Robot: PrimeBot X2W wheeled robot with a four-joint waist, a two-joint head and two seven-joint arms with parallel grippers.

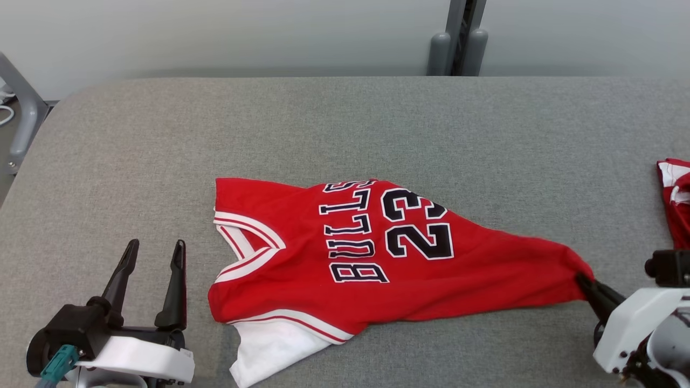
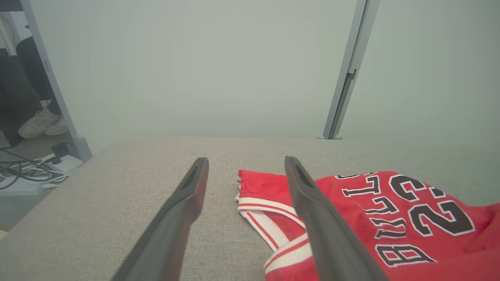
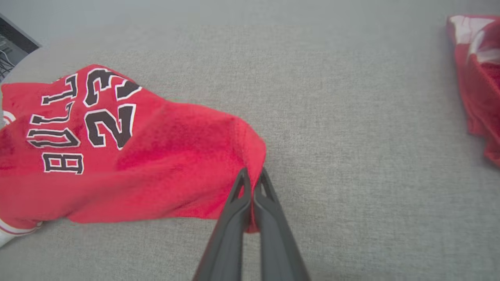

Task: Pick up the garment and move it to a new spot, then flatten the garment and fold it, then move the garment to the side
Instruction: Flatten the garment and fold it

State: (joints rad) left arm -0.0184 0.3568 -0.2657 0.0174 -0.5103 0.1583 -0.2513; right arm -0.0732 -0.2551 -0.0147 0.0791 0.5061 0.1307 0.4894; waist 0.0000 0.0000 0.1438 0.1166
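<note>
Seemingly flattening, the right gripper [image 3: 252,177] is pinching the garment [image 1: 302,237] at its right end; the left gripper [image 1: 156,247] is gaping wide, likely needing the collar [image 1: 243,242] next.

A grey fabric-covered table [image 1: 345,124] spanned the frame; a red jersey [image 1: 399,293] lay spread at lower centre, another red garment [image 1: 676,199] at the right edge.
</note>
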